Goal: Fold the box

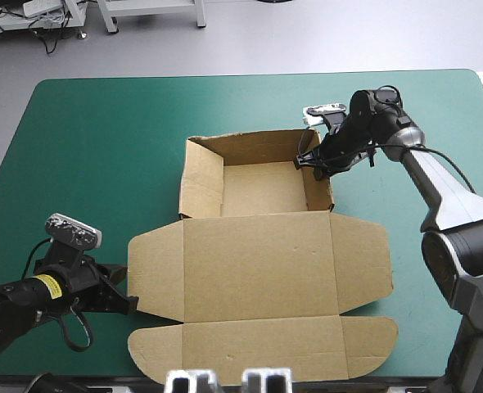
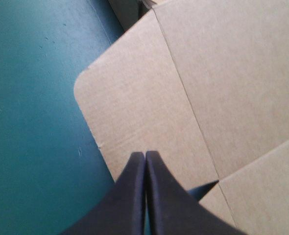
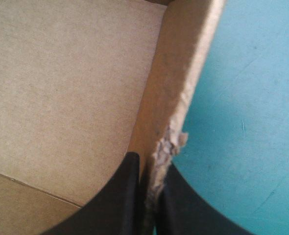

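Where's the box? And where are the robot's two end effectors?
box (image 1: 258, 270), high view, on its flat lid panel.
left end effector (image 2: 145, 155), left wrist view, where its shut fingertips meet.
right end effector (image 3: 149, 164), right wrist view, between the fingertips pinching the box's wall.

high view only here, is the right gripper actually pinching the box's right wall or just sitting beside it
Observer: Pinching. The right gripper is shut on the right wall, with one finger on each side of it.
Operator: wall ok there
Observer: Its top edge is torn and frayed right at the gripper.
Operator: left gripper holding anything
Observer: No. The left gripper is shut with no board in it, its tip over the lid's left flap.
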You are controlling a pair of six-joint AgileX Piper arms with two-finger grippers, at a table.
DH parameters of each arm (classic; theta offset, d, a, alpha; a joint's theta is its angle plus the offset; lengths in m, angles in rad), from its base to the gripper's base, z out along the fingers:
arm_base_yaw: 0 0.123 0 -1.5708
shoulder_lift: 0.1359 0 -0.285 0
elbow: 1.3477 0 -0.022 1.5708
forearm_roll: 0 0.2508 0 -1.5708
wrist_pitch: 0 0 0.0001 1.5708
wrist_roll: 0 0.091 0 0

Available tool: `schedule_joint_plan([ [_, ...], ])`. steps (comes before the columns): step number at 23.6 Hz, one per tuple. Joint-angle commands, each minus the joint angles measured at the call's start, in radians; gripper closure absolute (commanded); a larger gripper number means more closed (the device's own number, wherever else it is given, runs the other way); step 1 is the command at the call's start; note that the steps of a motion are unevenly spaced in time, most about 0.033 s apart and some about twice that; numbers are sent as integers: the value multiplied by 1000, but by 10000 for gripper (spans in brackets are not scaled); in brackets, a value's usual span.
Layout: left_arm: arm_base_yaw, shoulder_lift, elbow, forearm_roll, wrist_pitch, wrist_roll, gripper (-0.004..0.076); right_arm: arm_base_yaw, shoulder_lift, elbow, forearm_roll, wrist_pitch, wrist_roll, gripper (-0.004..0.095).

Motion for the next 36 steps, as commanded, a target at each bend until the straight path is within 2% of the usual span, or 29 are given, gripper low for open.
schedule_joint_plan([
  [1, -5, -23, 2, 27, -153, -95, 734, 0, -51, -28, 11, -12, -16, 927],
  [6, -5, -27, 42, 55, -157, -136, 734, -36, -63, -28, -42, 21, -24, 927],
  [9, -5, -27, 59, 57, -157, -136, 734, -110, -90, -28, -88, 56, -24, 927],
  [16, -5, -27, 71, 66, -168, -137, 734, -400, -167, -28, -119, 95, -74, 927],
  [17, -5, -27, 71, 68, -176, -137, 734, -496, -178, -28, -120, 95, -95, 927],
  [21, -5, -27, 71, 64, -188, -137, 734, -728, -170, -26, -120, 63, -130, 927],
  [24, -5, -26, 71, 60, -188, -144, 734, -798, -140, -26, -140, 47, -151, 919],
  [25, -5, -26, 71, 60, -188, -144, 734, -798, -129, -26, -187, 52, -161, 897],
  [27, -5, -26, 71, 60, -188, -144, 734, -796, -107, -26, -244, 54, -170, 786],
  [30, -5, -26, 71, 77, -181, -144, 734, -796, -93, -26, -252, 42, -170, 584],
  [32, -5, -26, 71, 107, -175, -144, 734, -796, -93, -28, -250, 30, -175, 495],
  [34, -5, -26, 71, 118, -171, -144, 734, -796, -95, -35, -252, 30, -178, 480],
  [36, -5, -26, 71, 132, -166, -142, 734, -796, -95, -80, -249, 84, -178, 482],
])
